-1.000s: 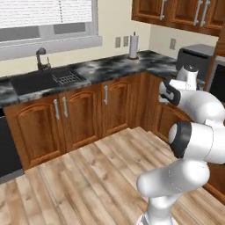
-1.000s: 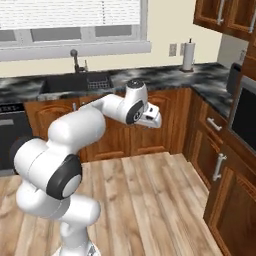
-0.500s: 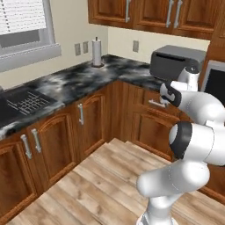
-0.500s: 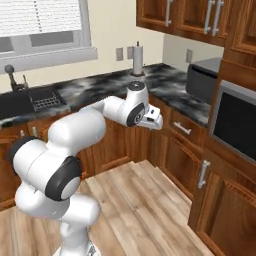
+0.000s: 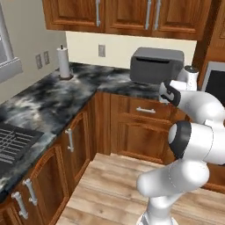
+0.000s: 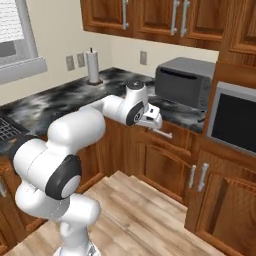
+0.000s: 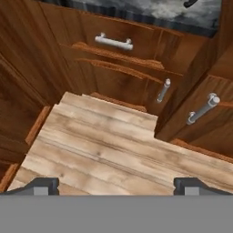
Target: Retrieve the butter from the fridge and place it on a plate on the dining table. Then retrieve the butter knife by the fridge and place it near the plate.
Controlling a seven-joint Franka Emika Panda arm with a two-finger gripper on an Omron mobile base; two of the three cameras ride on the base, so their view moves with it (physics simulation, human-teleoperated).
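Two-finger pincer at the end of the white robot arm with dark joints, up in the air in front of the corner of the kitchen. Wide open, released, with nothing between its small dark fingertips. In the hand view, pincer pointing down at the pale wood plank floor, with only floor in the gap.

Past the floor, on the far side, brown wood cabinet drawers with a short silver bar handle. To the right, two tall brown cabinet doors with upright silver bar handles.

Above the drawers, a black marble counter with grey veins, running from the near left to the far corner and then right. On it, far and just right of the pincer, a boxy grey metal microwave with a dark front. Well apart, far left on the same counter, an upright white paper towel roll on a stand. At the near left, a dark sink with a wire rack.

On the far right, a silver wall oven with a black glass window, set into brown wood. High on the wall, brown wood upper cupboards with long silver handles. On the cream wall under them, small grey wall sockets. At the left edge, a white window frame.
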